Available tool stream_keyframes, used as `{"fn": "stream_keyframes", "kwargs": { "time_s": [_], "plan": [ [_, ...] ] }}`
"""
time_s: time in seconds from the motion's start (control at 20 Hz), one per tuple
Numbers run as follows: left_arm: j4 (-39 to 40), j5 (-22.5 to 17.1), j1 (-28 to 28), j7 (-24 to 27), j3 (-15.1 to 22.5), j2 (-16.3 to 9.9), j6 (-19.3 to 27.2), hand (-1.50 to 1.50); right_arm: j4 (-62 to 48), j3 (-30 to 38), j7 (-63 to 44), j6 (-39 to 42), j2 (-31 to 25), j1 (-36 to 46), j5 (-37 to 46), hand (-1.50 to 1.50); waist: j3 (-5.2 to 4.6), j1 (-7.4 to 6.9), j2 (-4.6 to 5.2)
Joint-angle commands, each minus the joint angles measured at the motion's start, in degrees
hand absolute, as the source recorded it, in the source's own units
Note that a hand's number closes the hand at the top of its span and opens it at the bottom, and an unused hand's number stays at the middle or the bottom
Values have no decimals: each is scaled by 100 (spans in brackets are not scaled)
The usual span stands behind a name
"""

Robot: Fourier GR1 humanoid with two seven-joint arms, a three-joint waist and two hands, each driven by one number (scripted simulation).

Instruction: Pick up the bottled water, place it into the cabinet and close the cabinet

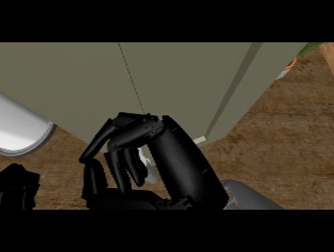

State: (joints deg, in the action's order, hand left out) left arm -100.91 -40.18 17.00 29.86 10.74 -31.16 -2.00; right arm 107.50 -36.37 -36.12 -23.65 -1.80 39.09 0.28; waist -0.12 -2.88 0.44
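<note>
I saw one cabinet [162,83] filling view, doors shut. Right hand [155,157] curled before it, hiding door handle [149,170]; only sliver visible between fingers. Left hand [9,189] low-left, state unclear. Wooden bench [293,147] beneath.

Olive-grey cabinet [89,78], brown wood-grain counter [293,147], black right hand [162,162], and pale grey right forearm [9,123].

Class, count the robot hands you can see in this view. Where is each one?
2. The right hand is at the centre, fingers curled in front of the cabinet. The left hand is at the lower left corner, largely cut off by the edge.
</note>
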Motion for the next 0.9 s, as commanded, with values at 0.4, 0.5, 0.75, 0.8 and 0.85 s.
{"fn": "stream_keyframes", "kwargs": {
  "time_s": [0.4,0.5,0.75,0.8,0.85],
  "plan": [
    [-38,-133,369,67,-530,-88,-517,150,-3518,2102,1755,1755,114,1167,-1709,150,12,120,-11],
    [-19,-214,357,20,-670,-217,-687,150,-4026,2359,2027,1895,14,1336,-1701,150,11,107,-2],
    [-142,-172,336,-104,-540,-126,-593,150,-4640,2509,2508,2368,-276,1348,-1738,150,12,60,39],
    [-231,-238,392,-170,-634,-269,-674,150,-4724,2529,2588,2385,-307,1389,-1710,150,13,20,43],
    [-137,-233,190,-197,-553,-159,-618,150,-4748,2564,2661,2505,-388,1428,-1738,150,11,76,60]
  ]
}}
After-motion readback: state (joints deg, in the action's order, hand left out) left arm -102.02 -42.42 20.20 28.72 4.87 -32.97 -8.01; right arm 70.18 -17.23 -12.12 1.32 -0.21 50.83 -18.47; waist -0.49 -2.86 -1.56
